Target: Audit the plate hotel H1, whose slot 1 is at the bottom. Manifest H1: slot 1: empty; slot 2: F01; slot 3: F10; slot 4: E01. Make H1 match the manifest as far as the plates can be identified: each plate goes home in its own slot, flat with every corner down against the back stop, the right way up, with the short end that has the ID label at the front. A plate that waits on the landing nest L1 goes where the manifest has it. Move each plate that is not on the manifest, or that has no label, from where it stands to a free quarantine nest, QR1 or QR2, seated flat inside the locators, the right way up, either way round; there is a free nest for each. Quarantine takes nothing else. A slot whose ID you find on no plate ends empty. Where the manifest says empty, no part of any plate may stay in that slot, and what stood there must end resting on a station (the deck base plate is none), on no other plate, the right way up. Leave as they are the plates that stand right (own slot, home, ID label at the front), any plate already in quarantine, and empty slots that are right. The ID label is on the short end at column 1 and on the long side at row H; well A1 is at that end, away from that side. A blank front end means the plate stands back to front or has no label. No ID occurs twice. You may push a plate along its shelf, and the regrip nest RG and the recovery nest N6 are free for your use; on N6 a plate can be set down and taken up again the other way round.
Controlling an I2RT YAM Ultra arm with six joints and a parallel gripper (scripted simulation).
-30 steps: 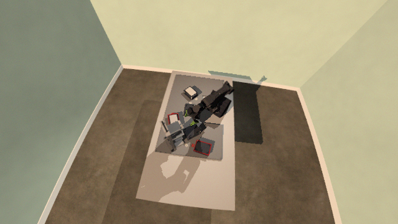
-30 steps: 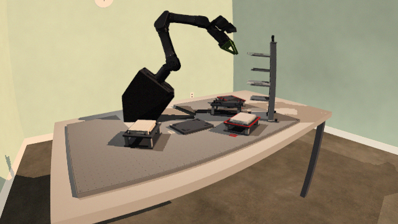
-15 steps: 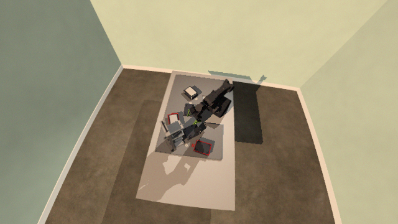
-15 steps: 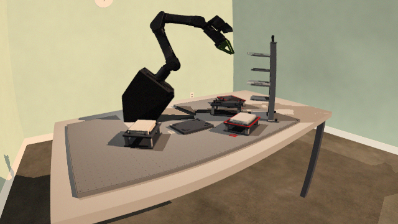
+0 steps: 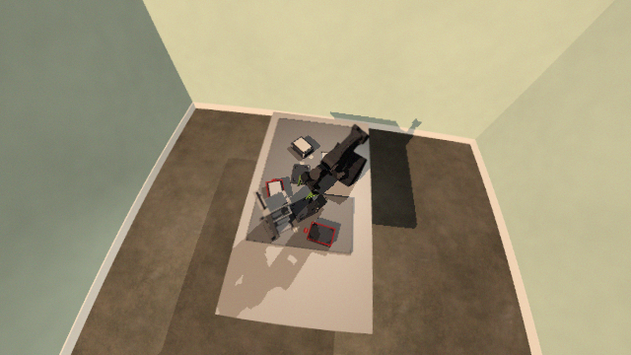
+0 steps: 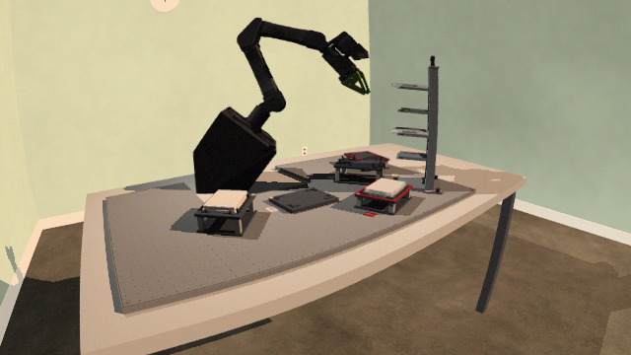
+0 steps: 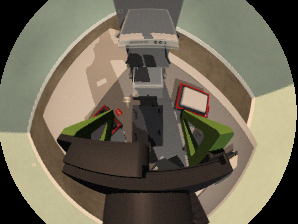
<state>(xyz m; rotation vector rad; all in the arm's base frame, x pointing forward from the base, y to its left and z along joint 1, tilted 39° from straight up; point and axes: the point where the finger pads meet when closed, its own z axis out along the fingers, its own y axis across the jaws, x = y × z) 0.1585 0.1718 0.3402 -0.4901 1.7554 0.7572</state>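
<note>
The plate hotel H1 [image 6: 430,123] stands at the table's far right, a dark post with thin shelves one above the other. In the wrist view the hotel [image 7: 148,10] is straight ahead, and a pale plate [image 7: 148,30] lies on the top shelf, with a marked strip on its front edge. I cannot tell what the other slots hold. My gripper [image 6: 359,85] is open and empty. It hangs high in front of the hotel, near top-shelf height and clear of it. Its green fingers also show in the wrist view [image 7: 152,132]. A cream plate [image 6: 225,199] rests on a raised nest at the left.
A red-framed nest [image 6: 384,189] beside the hotel holds a white plate, and it also shows in the wrist view [image 7: 193,99]. A second red-framed nest [image 6: 362,159] behind it looks dark on top. A flat dark nest [image 6: 304,199] lies mid-deck. The arm's base [image 6: 232,150] stands behind.
</note>
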